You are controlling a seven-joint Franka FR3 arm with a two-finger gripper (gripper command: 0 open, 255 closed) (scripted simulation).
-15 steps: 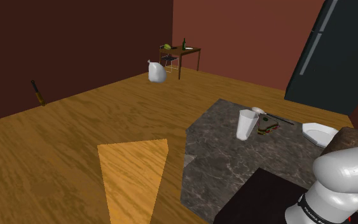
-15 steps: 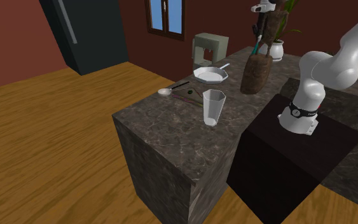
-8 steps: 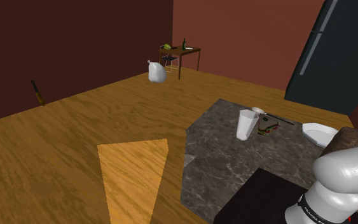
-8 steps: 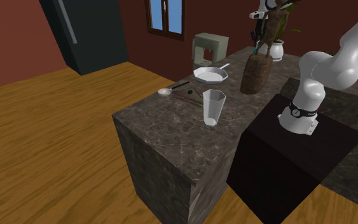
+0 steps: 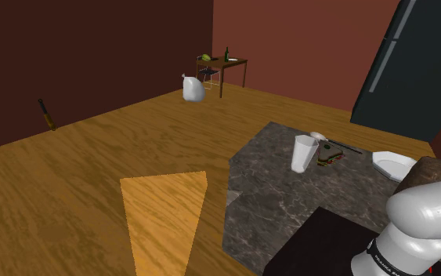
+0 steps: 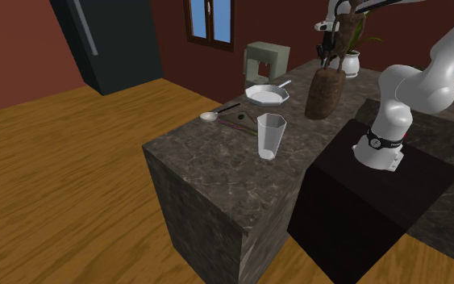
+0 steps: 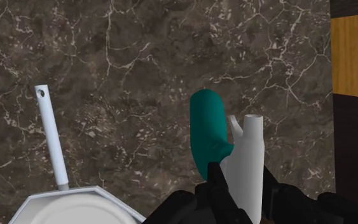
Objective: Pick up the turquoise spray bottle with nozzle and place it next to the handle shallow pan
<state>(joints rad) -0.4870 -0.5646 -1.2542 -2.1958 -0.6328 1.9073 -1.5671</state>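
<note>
dark marble counter (image 5: 277, 200) | white cup (image 5: 304, 153) upright on it, spoon (image 5: 318, 136) nr | white pan (image 5: 389, 164) nr arm (image 5: 424, 219) | far: sm table (image 5: 223, 66), white bag (image 5: 193, 88) on wood floor (image 5: 77, 188)

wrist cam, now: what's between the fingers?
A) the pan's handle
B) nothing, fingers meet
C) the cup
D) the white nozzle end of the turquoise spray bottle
D: the gripper clasps the white nozzle end of the spray bottle between its black fingers. The turquoise body sticks out beyond them. The pan sits apart from the bottle on the counter.
</note>
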